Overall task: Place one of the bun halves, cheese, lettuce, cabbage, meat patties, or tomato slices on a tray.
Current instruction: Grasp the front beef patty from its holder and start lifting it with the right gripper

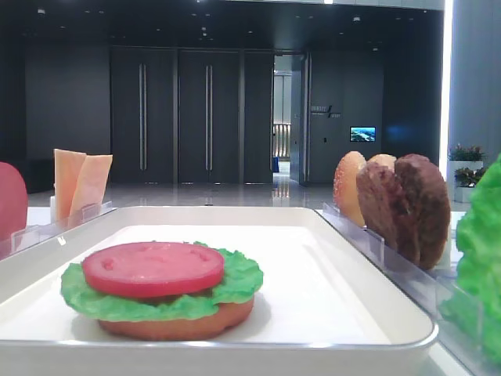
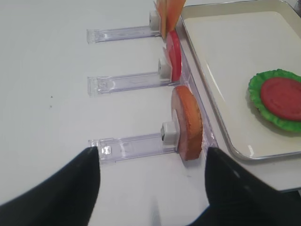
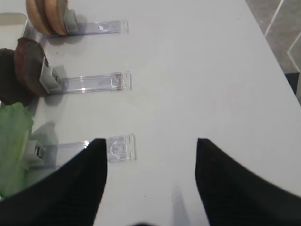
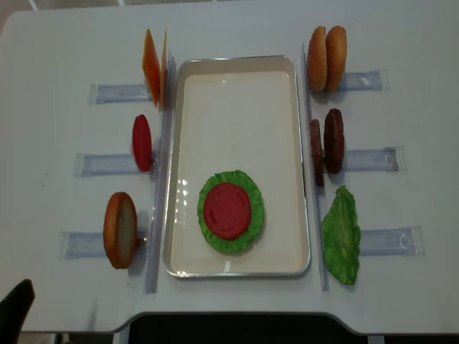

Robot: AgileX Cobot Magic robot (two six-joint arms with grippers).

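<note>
White tabletop [image 4: 237, 29] carries the tray [image 4: 237, 68] at its middle, flanked by clear plastic racks [image 4: 369, 159] on both sides. On the tray, toward 6 o'clock in the overhead view, sits a stack: a bun half at the bottom [image 1: 180, 323], lettuce [image 4: 252, 188] over it and a tomato slice [image 4: 227, 210] on top. Left of the tray, standing on edge in the racks, are cheese slices [image 4: 151, 66] at 10 o'clock, a second tomato slice [image 4: 142, 142] at 9 o'clock and another bun half [image 4: 120, 229] at 8 o'clock. Right of it stand two bun halves [image 4: 327, 57] at 2 o'clock, the meat patties [image 4: 326, 143] at 3 o'clock and a loose lettuce leaf [image 4: 341, 235] at 4 o'clock.

The right gripper [image 3: 150, 183] has its dark fingers [image 3: 84, 188] spread partway over bare table, holding nothing; in its wrist view the patties lie well off at 10 o'clock, near the picture's left edge, with a rack end between. The left gripper [image 2: 153, 188] is likewise spread apart and empty, the upright bun half just beyond it at 12 o'clock.

In the overhead view only a dark sliver at the lower left corner [image 4: 16, 308] shows, probably part of the left arm; the right arm is out of that picture. The low side view cuts off the lettuce leaf at its right edge.
</note>
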